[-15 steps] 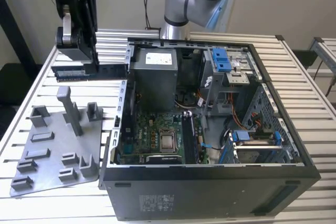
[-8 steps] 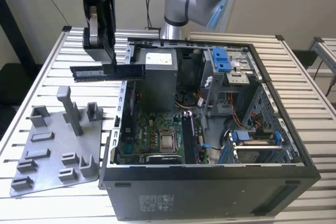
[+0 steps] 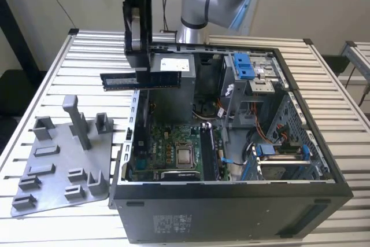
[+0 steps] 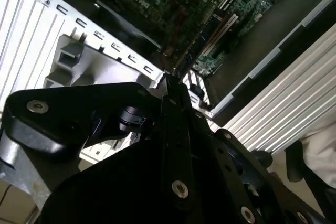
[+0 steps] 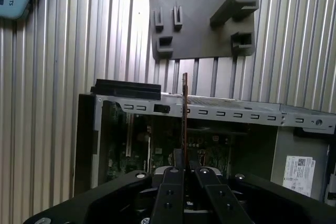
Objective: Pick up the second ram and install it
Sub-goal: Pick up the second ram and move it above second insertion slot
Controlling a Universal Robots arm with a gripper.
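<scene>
Carriage phase of the memory job. Your gripper had its fingers closed on the second ram near mid-length. The stick was level, standing on its long edge, with both ends jutting past the fingers.

In the exterior view it hung in the air across the side wall of the open computer case. It sat above and between the grey fixture tray and the motherboard, touching neither. In the first wrist view you saw the stick edge-on, a thin line rising from the fingertips over that wall.

Pick-up was judged complete, and seating had not begun. The memory slots lay beside the processor socket, lower and toward the exterior view's right, and seemed to run crosswise to the stick. Installation would therefore call for you to turn the stick parallel to a free slot. You would then centre its lower edge over that slot before pressing straight down.
</scene>
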